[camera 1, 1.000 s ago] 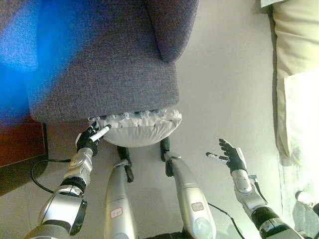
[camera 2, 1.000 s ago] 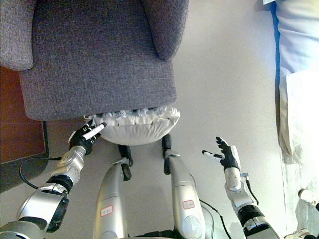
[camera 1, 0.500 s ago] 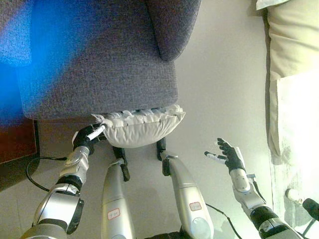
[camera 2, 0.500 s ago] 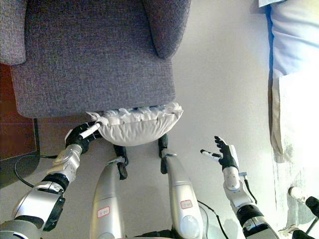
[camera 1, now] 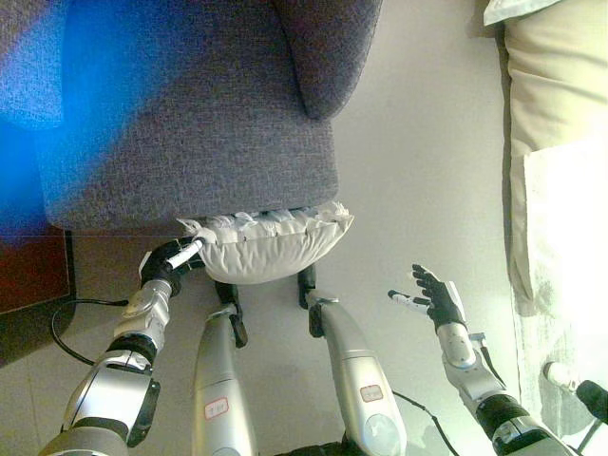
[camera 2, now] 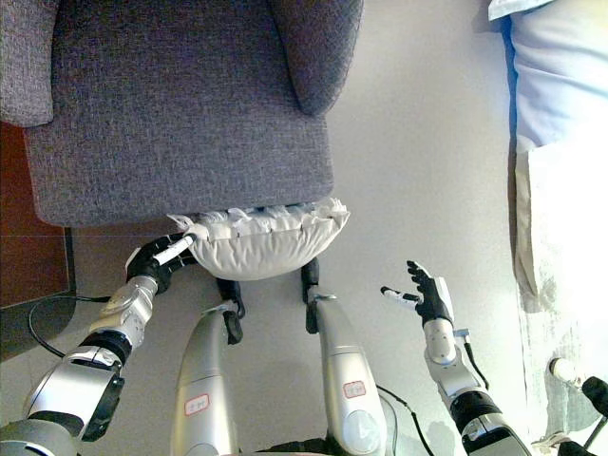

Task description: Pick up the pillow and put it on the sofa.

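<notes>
Little has moved since a moment ago: left hand [camera 2: 155, 259] now pinches the pillow [camera 2: 261, 239] corner below the sofa [camera 2: 180, 104] edge; right hand [camera 2: 426, 295] hangs spread, empty.

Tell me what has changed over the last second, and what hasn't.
The white pillow has lifted slightly at its right end and now sits a touch higher against the front edge of the grey sofa. The left robot hand has risen slightly and is now curled on the pillow's left corner. The right robot hand stays open in the air over the floor, holding nothing. The view itself shifted a little.
</notes>
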